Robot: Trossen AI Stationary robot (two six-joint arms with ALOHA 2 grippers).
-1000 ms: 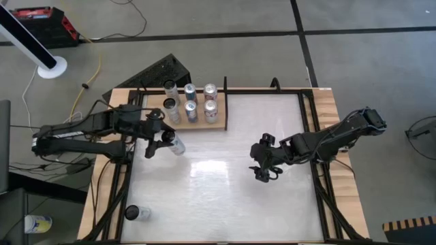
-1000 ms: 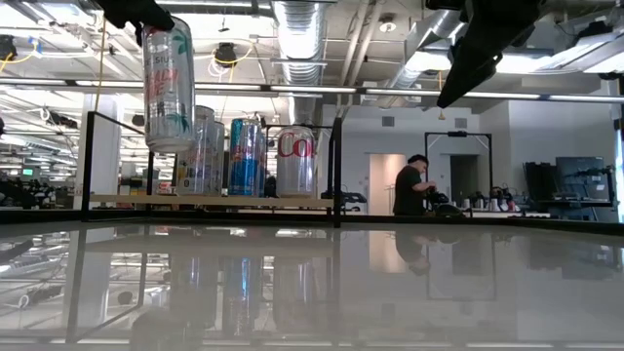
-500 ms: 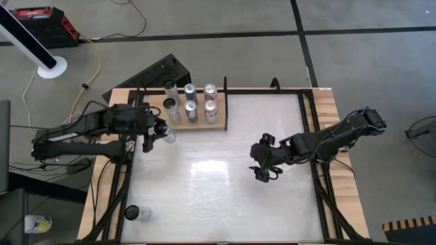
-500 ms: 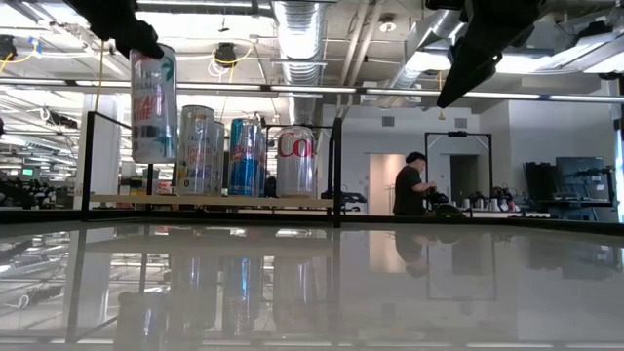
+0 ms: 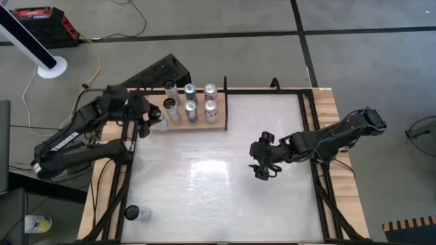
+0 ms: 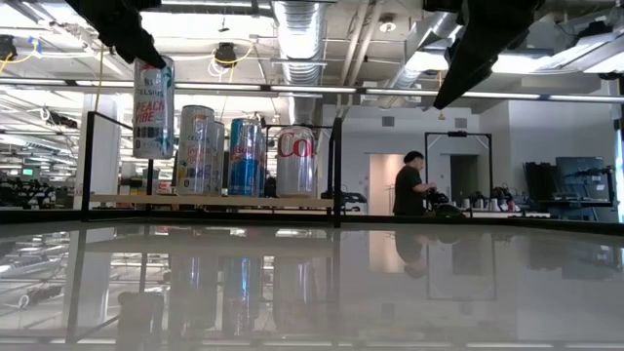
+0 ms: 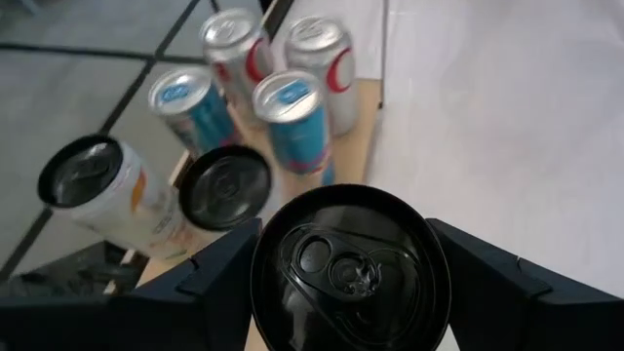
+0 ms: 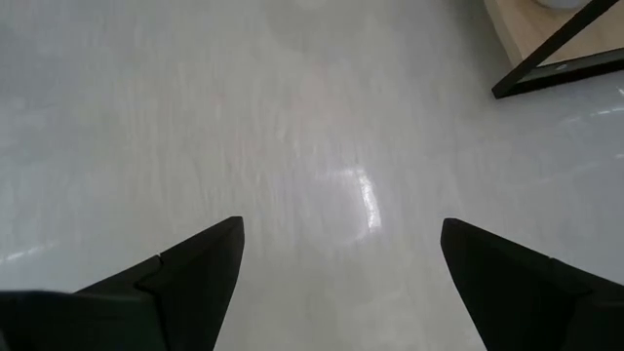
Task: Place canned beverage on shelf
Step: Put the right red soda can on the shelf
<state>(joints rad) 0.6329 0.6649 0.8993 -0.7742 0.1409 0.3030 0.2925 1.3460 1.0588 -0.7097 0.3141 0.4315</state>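
hanging at the far-left corner, the left gripper (image 5: pixel 151 121) is clamped on a canned beverage (image 6: pixel 153 107) w/ fingers closed against its sides; the can is upright and raised, its base clear above the shelf (image 5: pixel 219 124) deck per the low view. in the high view it sits at the shelf's left end, just beside the black-topped can (image 5: pixel 169 103) and the pale can (image 5: pixel 169 86).

risks noted, left to right:
- left rail/post (image 6: pixel 90 166): can is near it; a drift leftward on descent could clip the rail and tilt the can in the fingers.
- stocked cans: two blue cans (image 7: pixel 289 117) and two red-white cans (image 7: pixel 326 68) plus the near pair stand packed close. lowering w/o enough gap could knock the black-topped one, toppling neighbours domino-style.
- release: letting go before the base seats flat could tip it off the near edge onto the table (image 5: pixel 225 197).
- a spare can (image 5: pixel 136 213) lies at the near-left table corner, well apart; no conflict.

right gripper (image 5: pixel 262 167) waits mid-table, fingers spread wide, holding nothing; no hazard judged while it stays parked.
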